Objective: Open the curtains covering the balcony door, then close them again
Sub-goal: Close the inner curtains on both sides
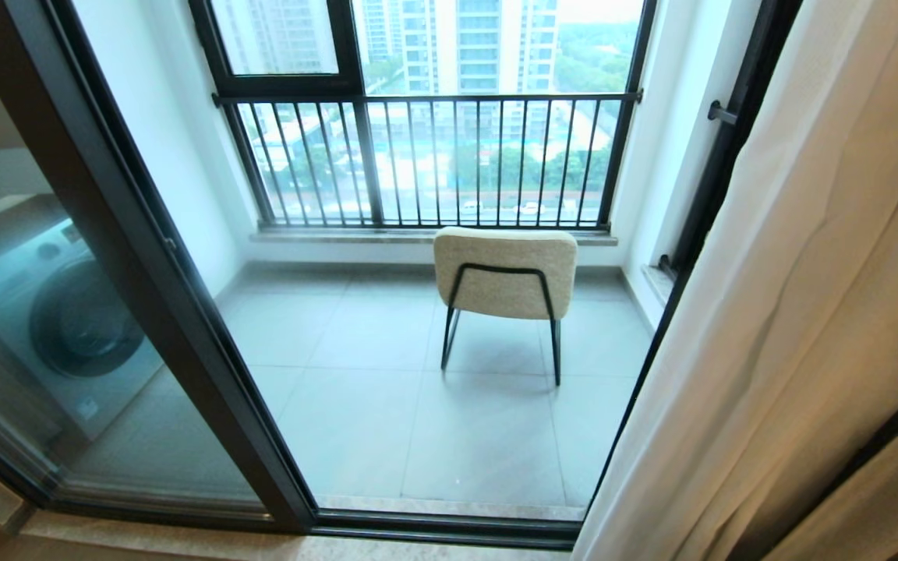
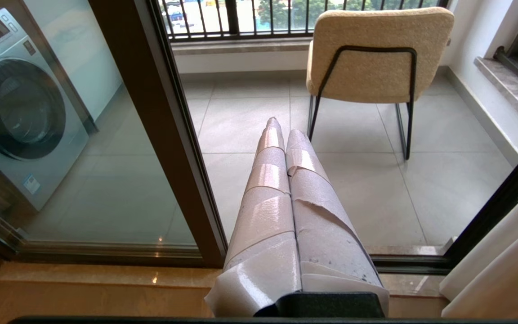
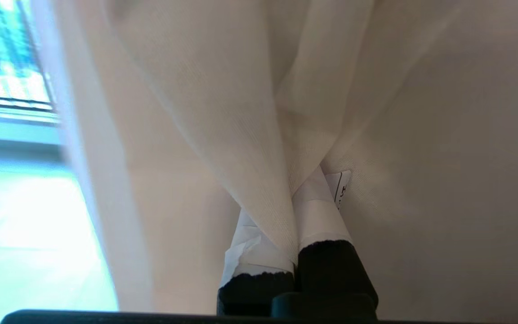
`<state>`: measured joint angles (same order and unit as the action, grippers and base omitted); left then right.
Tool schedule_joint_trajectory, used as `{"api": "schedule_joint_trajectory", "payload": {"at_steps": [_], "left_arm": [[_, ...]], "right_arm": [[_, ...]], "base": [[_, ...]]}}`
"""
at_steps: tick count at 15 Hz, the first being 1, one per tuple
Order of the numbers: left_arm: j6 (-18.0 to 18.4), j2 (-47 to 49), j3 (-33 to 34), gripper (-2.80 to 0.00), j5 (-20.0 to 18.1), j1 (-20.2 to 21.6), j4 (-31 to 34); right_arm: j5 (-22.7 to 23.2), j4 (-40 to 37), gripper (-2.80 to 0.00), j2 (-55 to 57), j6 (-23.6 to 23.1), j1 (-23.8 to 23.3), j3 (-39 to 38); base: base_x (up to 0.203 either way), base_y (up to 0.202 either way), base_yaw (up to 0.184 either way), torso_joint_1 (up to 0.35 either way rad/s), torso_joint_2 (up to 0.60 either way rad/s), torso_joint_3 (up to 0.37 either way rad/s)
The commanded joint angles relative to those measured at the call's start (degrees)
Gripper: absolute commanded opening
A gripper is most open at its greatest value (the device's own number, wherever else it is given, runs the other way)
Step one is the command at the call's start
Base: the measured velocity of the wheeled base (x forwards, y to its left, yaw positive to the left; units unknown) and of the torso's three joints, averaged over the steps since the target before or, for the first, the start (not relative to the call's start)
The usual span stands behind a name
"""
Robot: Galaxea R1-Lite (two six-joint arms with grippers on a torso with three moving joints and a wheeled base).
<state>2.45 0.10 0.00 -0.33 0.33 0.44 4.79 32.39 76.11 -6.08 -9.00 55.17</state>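
Through the glass we see a cream chair [image 1: 505, 273] on thin black legs standing on the grey tiled balcony floor [image 1: 387, 405], its back toward us, just in front of a black-barred railing window [image 1: 426, 160] that looks out on tall buildings and trees. Behind the glass pane on our left sits a washing machine [image 1: 59, 319]. A dark upright of the balcony door [image 1: 176, 296] stands between the washing machine and the chair.

The curtains [image 1: 792, 312] hang bunched at our right, leaving the middle of the door uncovered. Our right tool [image 3: 296, 216] is in among these folds, its 2 tape-wrapped fingers [image 3: 317, 211] pressed together and pinching a gathered pleat of the sheer white fabric, which fans out from the grip. Neither arm shows in the head view.

Our left tool [image 2: 281, 130] is pressed together on nothing, its taped fingers pointing toward the chair, well apart from the curtains, whose edge shows at the side of its view.

A beige stone sill [image 2: 83, 279] runs along the foot of the door frame inside the room.
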Motion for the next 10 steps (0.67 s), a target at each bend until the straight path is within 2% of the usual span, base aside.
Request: {"api": "schedule_joint_trajectory", "payload": {"at_steps": [1,4,7,10], "left_arm": [[0.01,0.08,0.00,-2.80,-0.02,0.02,0.00],[0.01,0.08,0.00,-2.80,-0.02,0.02,0.00],[0.01,0.08,0.00,-2.80,-0.02,0.02,0.00],[0.01,0.08,0.00,-2.80,-0.02,0.02,0.00]], "right_arm": [[-0.02,1.41,-2.80,-3.30,0.32,4.29,-2.89],[-0.12,3.44,-2.80,-4.69,0.43,10.00,-4.04],[-0.13,7.82,-2.80,-4.10,0.71,12.83,-3.67],[-0.13,8.30,-2.80,-3.20,1.81,14.07,-1.98]], "base": [[0.000,0.000,0.000,0.000,0.00,0.000],[0.000,0.000,0.000,0.000,0.00,0.000],[0.000,0.000,0.000,0.000,0.00,0.000],[0.000,0.000,0.000,0.000,0.00,0.000]]}}
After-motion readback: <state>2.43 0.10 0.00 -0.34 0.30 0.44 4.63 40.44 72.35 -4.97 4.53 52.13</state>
